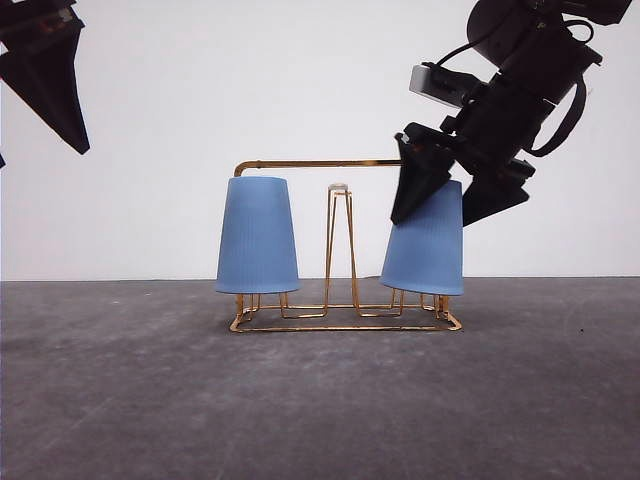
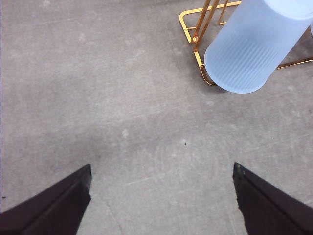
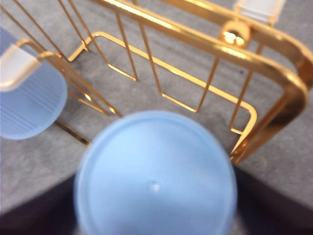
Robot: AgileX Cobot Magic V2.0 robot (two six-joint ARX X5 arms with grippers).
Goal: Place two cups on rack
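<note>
Two light blue cups stand upside down on the gold wire rack [image 1: 310,163]: one cup [image 1: 257,235] at its left end, the other cup [image 1: 425,250] at its right end. My right gripper [image 1: 432,222] is open, its fingers straddling the top of the right cup; in the right wrist view that cup's base [image 3: 156,176] lies between the dark fingers, with the other cup [image 3: 29,103] and the rack [image 3: 274,73] beyond. My left gripper [image 1: 42,155] hangs open, high at the far left and apart from everything. The left wrist view has the left cup [image 2: 252,49] and the rack's corner [image 2: 188,27].
A white-tipped middle prong [image 1: 338,188] stands bare between the cups. The grey table [image 1: 320,400] stretches in front of the rack, with a plain white wall behind.
</note>
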